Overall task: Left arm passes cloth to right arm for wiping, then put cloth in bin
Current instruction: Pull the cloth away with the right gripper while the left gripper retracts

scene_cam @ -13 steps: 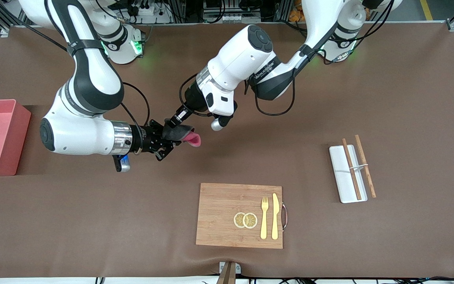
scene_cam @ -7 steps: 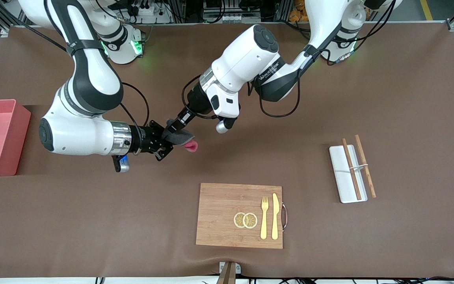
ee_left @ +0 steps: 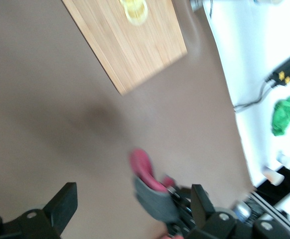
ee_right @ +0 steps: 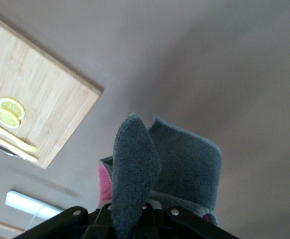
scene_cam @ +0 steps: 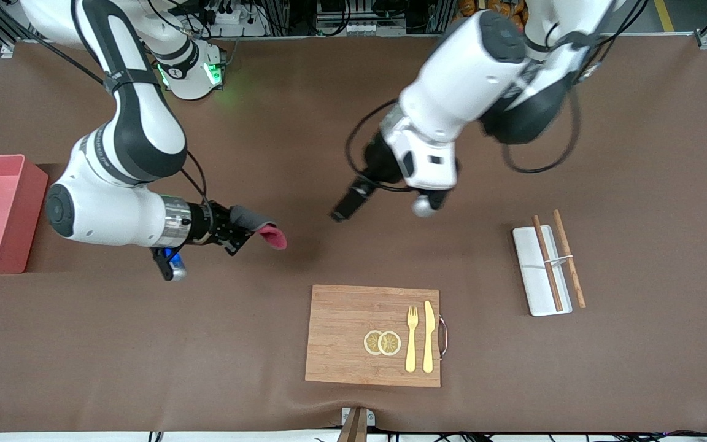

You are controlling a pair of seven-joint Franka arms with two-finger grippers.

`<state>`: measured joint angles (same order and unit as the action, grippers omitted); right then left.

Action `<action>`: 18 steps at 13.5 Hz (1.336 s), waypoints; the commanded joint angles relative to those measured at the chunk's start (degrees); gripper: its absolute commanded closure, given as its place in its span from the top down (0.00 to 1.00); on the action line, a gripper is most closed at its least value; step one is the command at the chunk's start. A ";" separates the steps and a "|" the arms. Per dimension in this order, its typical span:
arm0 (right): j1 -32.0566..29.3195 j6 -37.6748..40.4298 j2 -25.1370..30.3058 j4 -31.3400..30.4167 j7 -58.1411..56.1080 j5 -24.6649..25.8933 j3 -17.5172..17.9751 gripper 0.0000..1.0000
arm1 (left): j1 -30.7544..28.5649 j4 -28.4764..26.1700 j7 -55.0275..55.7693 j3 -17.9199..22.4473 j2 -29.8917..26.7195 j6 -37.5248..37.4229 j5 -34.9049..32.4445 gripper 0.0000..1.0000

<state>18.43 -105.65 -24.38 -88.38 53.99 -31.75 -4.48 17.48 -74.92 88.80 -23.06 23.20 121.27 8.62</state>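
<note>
**Cloth in the right gripper, wiping next**

Clamps the cloth (scene_cam: pixel 260 227) between the closed fingers of the right gripper (scene_cam: pixel 243 229), up over the bare table (scene_cam: pixel 636 153), between the bin (scene_cam: pixel 33 209) and the wooden board (scene_cam: pixel 341 313). Shows the grey side outward, with a pink fold hanging from the tip. Hangs the left gripper (scene_cam: pixel 342 210) over the middle of the table, well apart from the cloth, fingers spread wide and holding nothing.

Looks like the handover done and the wiping step in hand. Calls next for lowering the cloth onto the tabletop, pressing lightly and sweeping. Needs a firm grip so the soft fold does not slip out. Cannot tell which patch is meant for wiping. Leaves the bin, at the right arm's end of the table, for last.

Counts one cloth and one bin. Counts one wooden board bearing two lemon slices (scene_cam: pixel 382 342), one fork (scene_cam: pixel 412 337) and one knife (scene_cam: pixel 429 336). Adds one white tray (scene_cam: pixel 531 288) with two chopsticks (scene_cam: pixel 548 264) on and beside it, toward the left arm's end.
</note>
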 commanded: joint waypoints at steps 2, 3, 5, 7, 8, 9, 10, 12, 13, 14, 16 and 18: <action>-2.43 -4.64 -1.02 -5.02 -6.43 7.30 0.61 0.00 | -9.28 -1.37 -15.27 -0.58 -4.04 -12.77 -0.35 1.00; -3.04 -8.22 -1.19 -8.78 -9.23 8.89 0.61 0.00 | -12.09 -2.15 -22.46 -0.32 -5.09 -15.94 -0.53 1.00; -4.19 -14.72 -1.19 -14.86 -15.82 9.08 0.61 0.00 | -18.68 -3.12 -38.53 -0.14 -5.97 -20.43 -0.62 1.00; -4.62 -21.58 -1.37 -19.87 -20.30 10.30 0.35 0.00 | -23.61 -3.30 -49.64 -0.14 -5.98 -23.61 -3.41 1.00; -6.54 -23.70 -1.37 -21.72 -23.81 11.44 0.35 0.00 | -24.76 -3.91 -53.34 -0.14 -6.06 -25.27 -7.09 1.00; -9.17 -23.81 -1.20 -22.61 -29.16 11.89 0.35 0.00 | -25.73 -4.27 -56.17 -0.31 -6.15 -26.25 -10.60 1.00; -12.59 -23.29 -0.85 -22.97 -36.95 11.89 0.35 0.00 | -26.87 -4.44 -58.63 -0.32 -6.24 -27.39 -11.86 1.00; -20.41 -22.40 -1.37 -22.62 -51.55 12.24 0.35 0.00 | -30.39 -4.79 -65.30 -0.49 -7.72 -28.71 -12.05 1.00; -23.49 -22.84 -1.98 -22.01 -58.41 13.55 0.35 0.00 | -31.27 -4.88 -67.51 -0.49 -8.43 -29.68 -11.96 1.00; -26.57 -22.84 -3.38 -19.92 -63.26 16.26 0.17 0.00 | -31.97 -4.97 -67.79 -0.49 -9.05 -30.03 -12.04 1.00; -31.94 -22.84 -6.45 -14.39 -69.17 24.07 0.17 0.00 | -32.68 -4.88 -68.84 -0.40 -9.93 -30.65 -12.05 1.00; -35.99 -22.15 -9.79 -4.92 -74.88 31.89 0.26 0.00 | -33.21 -4.89 -69.38 -0.40 -11.24 -32.40 -12.05 1.00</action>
<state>-14.53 -129.54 -29.41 -103.83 -16.83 -5.79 -5.48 -14.83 -77.56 20.47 -22.83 14.92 90.15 -2.30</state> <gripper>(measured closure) 0.965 0.000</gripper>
